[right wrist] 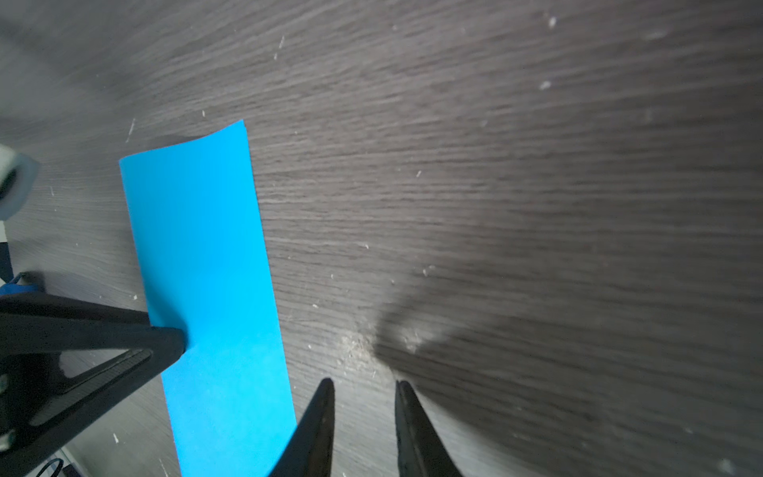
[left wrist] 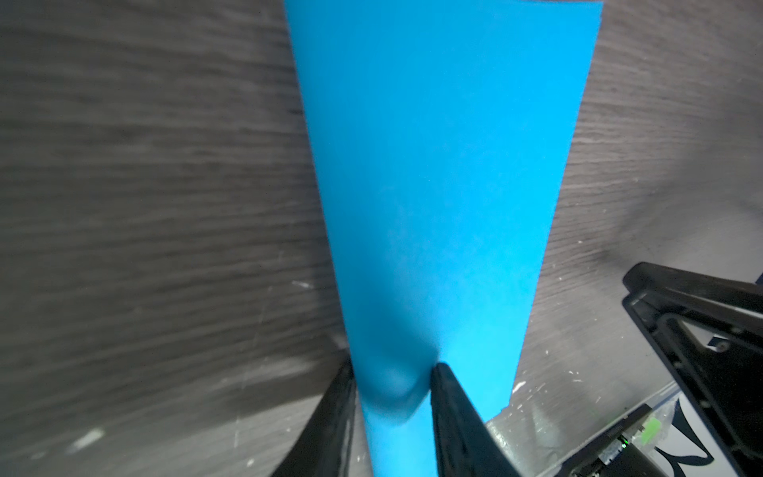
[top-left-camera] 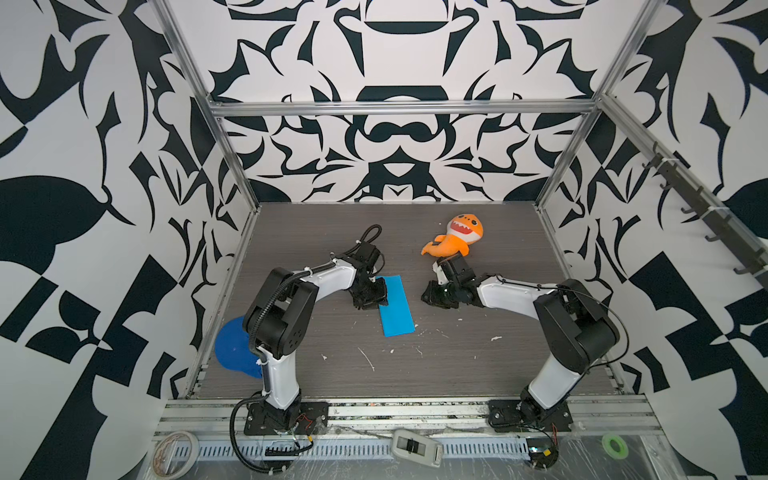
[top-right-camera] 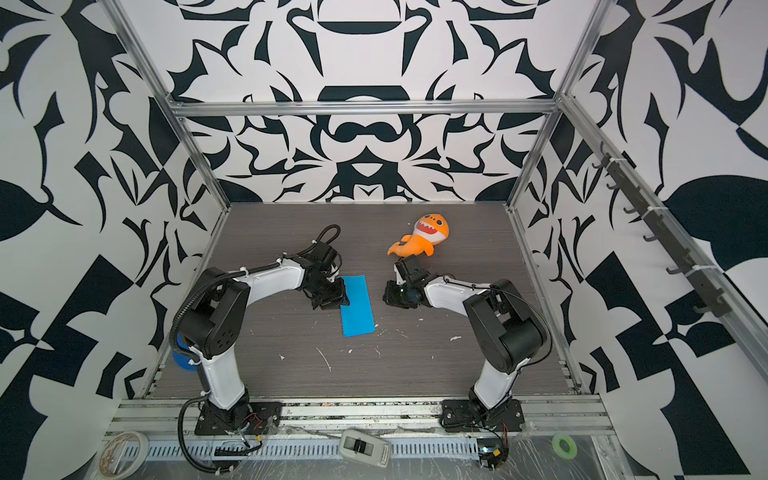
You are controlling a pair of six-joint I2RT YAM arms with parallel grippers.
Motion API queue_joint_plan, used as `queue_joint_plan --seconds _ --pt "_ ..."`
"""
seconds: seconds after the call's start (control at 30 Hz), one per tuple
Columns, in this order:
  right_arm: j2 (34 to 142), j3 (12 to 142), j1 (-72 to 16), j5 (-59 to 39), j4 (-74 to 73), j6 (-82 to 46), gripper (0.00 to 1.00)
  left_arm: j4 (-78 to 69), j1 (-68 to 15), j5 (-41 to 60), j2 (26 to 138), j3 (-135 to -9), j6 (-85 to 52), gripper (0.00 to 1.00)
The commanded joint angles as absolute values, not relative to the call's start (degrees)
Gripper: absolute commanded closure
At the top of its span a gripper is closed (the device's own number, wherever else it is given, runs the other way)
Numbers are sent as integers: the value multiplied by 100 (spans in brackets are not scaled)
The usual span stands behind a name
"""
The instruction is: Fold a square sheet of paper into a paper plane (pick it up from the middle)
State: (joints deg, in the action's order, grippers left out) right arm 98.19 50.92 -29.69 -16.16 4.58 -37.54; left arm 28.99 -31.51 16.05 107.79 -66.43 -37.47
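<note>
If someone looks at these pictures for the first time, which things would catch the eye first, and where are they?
The bright blue paper, a narrow rectangle, lies flat near the middle of the grey table, with the left gripper at its long edge. Beyond the right gripper, toward the back, lies an orange shark plush. Bold black-and-white patterns cover the walls.

We see the darker blue disc point(top-left-camera: 230, 349) only in part behind the left arm point(top-left-camera: 282, 316), the square sheet of paper point(left wrist: 433, 186) runs off the left wrist view's edge and covers one fingertip of the left gripper point(left wrist: 392, 371), so we cannot tell whether it pinches, and the table point(right wrist: 536, 165) grain blurs.
</note>
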Motion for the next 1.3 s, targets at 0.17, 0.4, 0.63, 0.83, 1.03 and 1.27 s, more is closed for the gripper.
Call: queue_joint_plan --seconds 0.17,0.4,0.63,0.83,1.03,1.27 --pt "9809 5112 -2962 -1768 322 -3768 70 3406 -3155 1075 11451 -6337 -3545 65" --pt "9824 5132 -2986 -2025 191 -3726 70 3424 -3155 1047 11509 -6347 -3472 65" --pt "9912 5284 -3101 -2317 132 -3616 70 3446 -3155 1002 11538 -6355 -3453 66" --pt "10075 5492 -3271 -2500 137 -3516 71 3467 -3160 959 11547 -6355 -3411 68" --pt "10194 5596 -3312 -2637 121 -3524 71 3452 -3155 966 11559 -6346 -3257 68" --pt "10332 5734 -3357 -2879 66 -3524 72 3392 -3155 990 11548 -6330 -3046 68"
